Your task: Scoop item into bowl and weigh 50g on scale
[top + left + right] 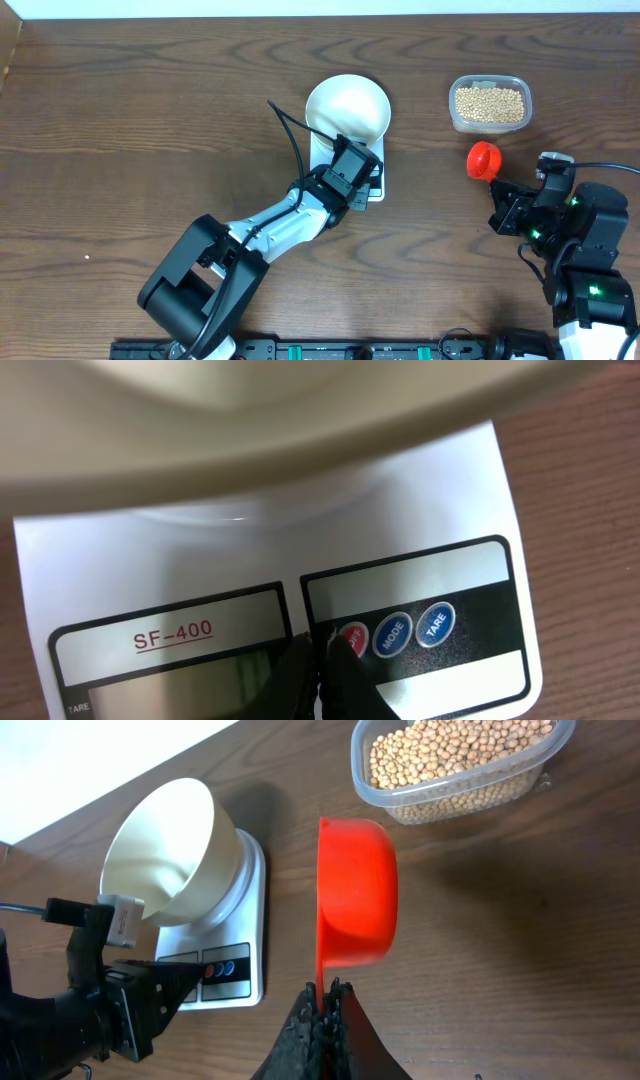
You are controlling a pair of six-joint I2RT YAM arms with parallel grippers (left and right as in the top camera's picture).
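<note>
Left gripper (320, 660), fingers pressed together, tips at the red button (357, 638) of the flat white scale (420, 490); only this wrist view reads MODE and TARE. Right gripper (326, 1003) is clamped on the glossy red scoop (357, 890) handle. The smooth white bowl (348, 108) sits on the scale. Round tan beans (489, 104) fill the clear tub (453, 112), far right.

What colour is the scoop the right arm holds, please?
The scoop is bright red, best seen in the right wrist view.

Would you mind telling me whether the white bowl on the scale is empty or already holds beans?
Empty: the bowl shows only a bare white inside; the beans sit in the tub.
</note>
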